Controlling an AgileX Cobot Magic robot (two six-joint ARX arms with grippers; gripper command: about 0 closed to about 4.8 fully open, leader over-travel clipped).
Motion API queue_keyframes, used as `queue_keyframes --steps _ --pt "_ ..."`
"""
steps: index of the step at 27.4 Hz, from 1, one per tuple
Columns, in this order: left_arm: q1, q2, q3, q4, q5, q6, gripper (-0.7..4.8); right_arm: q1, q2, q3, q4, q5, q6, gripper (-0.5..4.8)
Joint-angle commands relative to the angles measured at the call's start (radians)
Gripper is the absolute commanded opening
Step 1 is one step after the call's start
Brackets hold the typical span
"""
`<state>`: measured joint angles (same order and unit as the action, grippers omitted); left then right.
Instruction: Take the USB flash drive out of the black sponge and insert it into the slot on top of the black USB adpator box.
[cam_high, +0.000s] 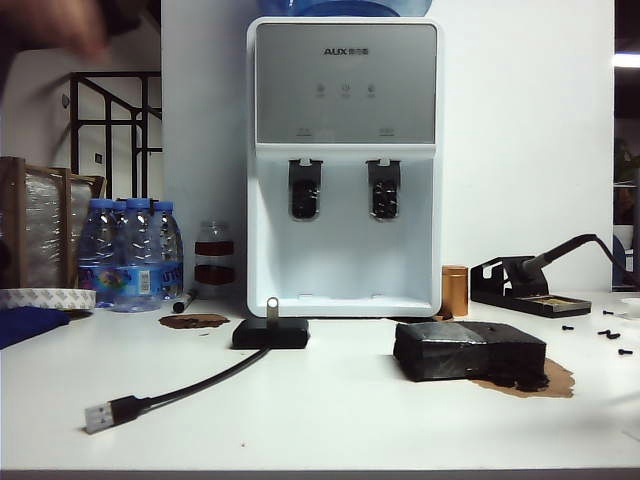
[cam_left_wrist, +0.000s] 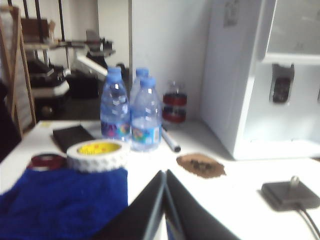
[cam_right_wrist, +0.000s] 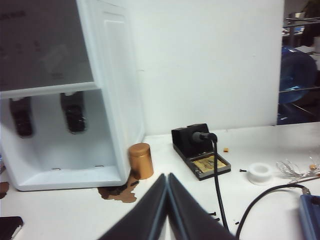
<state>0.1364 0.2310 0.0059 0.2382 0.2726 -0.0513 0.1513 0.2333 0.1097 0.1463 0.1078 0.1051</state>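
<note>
The black USB adpator box (cam_high: 270, 333) lies on the white table before the water dispenser, and its cable (cam_high: 190, 385) runs forward-left to a USB plug (cam_high: 100, 416). The silver USB flash drive (cam_high: 272, 306) stands upright in the slot on the box's top. To the right lies the black sponge (cam_high: 470, 351) on a brown stain. Neither gripper shows in the exterior view. The left wrist view has my left gripper (cam_left_wrist: 165, 171) shut and empty, above a blue cloth and well away from the box (cam_left_wrist: 290, 195) and drive (cam_left_wrist: 295, 181). My right gripper (cam_right_wrist: 167, 175) is shut and empty, facing the dispenser's right side.
A white water dispenser (cam_high: 343, 170) stands at the back. Water bottles (cam_high: 130, 255), a tape roll (cam_left_wrist: 97, 155) and a blue cloth (cam_left_wrist: 60, 205) sit at the left. At the right are a copper can (cam_right_wrist: 140, 160), a soldering stand (cam_right_wrist: 200, 152) with cable, and scattered screws (cam_high: 605, 335).
</note>
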Motion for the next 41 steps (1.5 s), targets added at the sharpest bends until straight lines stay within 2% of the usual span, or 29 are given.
queue_keyframes --steps 1,5,9,39,40,41 --pt "0.0 -0.035 -0.001 -0.098 0.0 0.011 -0.05 -0.004 -0.001 -0.026 0.031 0.034 -0.004 -0.02" --pt "0.0 -0.216 -0.001 -0.292 0.003 0.018 -0.05 -0.004 -0.002 -0.104 0.082 0.072 -0.003 -0.02" --pt "0.0 -0.231 -0.001 -0.389 0.004 0.045 -0.05 -0.003 -0.006 -0.114 0.085 0.074 -0.021 -0.02" --pt "-0.003 -0.23 0.0 -0.386 -0.003 0.05 -0.05 -0.003 -0.013 -0.114 0.073 0.072 -0.03 -0.01" --pt "-0.002 -0.23 0.0 -0.383 -0.011 0.063 -0.05 -0.003 -0.013 -0.114 0.073 0.072 -0.03 -0.01" --pt "0.001 -0.23 0.023 -0.383 -0.016 0.115 -0.05 -0.003 -0.013 -0.114 0.073 0.072 -0.03 -0.01"
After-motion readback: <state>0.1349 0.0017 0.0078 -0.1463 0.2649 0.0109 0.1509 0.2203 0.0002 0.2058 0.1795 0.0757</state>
